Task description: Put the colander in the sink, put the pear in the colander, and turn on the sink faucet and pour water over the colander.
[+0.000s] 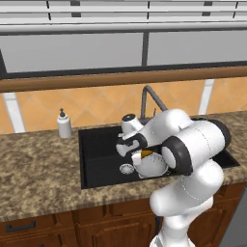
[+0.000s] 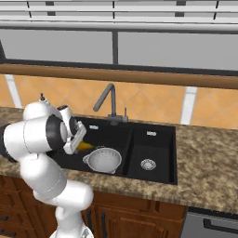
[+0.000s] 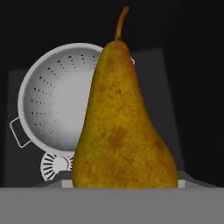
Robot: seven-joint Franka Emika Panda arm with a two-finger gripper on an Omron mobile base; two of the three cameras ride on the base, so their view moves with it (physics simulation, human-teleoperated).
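You are carrying the pear (image 3: 124, 127), pinched in the gripper (image 2: 80, 142), beside the colander (image 2: 104, 159) sitting in the sink (image 2: 153, 139); dropping it in and running the sink faucet (image 2: 108, 103) are remaining.

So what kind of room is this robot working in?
A kitchen, rendered rather than real: a black double-basin sink with a tall faucet set in a speckled stone counter, wooden cabinets below.

The pear (image 3: 124, 127) has matt, speckled yellow-brown skin. The colander (image 3: 59, 98) looks like smooth, satin grey metal. The sink (image 2: 153, 139) is matt black; the bench (image 1: 38, 169) is mottled brown stone.
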